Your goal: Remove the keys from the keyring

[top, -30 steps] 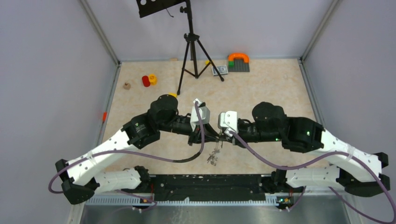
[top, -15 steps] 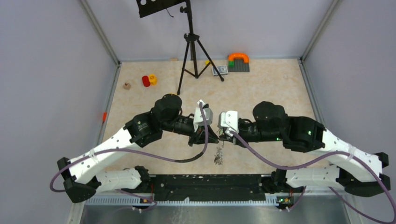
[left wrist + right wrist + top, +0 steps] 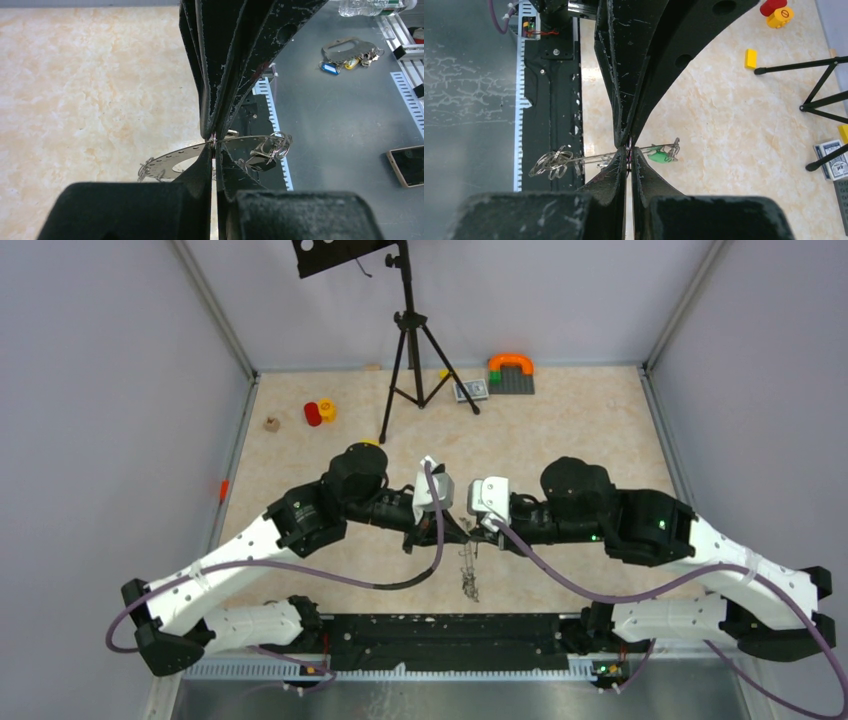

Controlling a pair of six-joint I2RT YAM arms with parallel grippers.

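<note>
The keyring (image 3: 170, 160) is a flat grey perforated plate held edge-on in the air between both arms. My left gripper (image 3: 214, 146) is shut on its rim, where a small wire loop shows at the pinch. My right gripper (image 3: 629, 149) is shut on the same rim from the opposite side, tip to tip with the left. A black-headed key (image 3: 260, 161) and thin wire loops (image 3: 278, 142) hang at one end. A green-tagged key (image 3: 659, 156) hangs at the other end, and a bunch of wire loops (image 3: 551, 163) at the first. In the top view the keys (image 3: 467, 578) dangle below the grippers.
A black tripod (image 3: 408, 350) stands at the back, with red and yellow toys (image 3: 318, 412), a card box (image 3: 470, 390) and an orange-and-grey block (image 3: 510, 370) near the far wall. The black rail (image 3: 450, 628) runs along the near edge. Another key bunch (image 3: 350, 52) and a phone (image 3: 407, 165) lie on the grey bench.
My left gripper has stayed beside the right gripper and has closed on the keyring's rim. The hanging keys have shifted a little right and now hang straighter.
</note>
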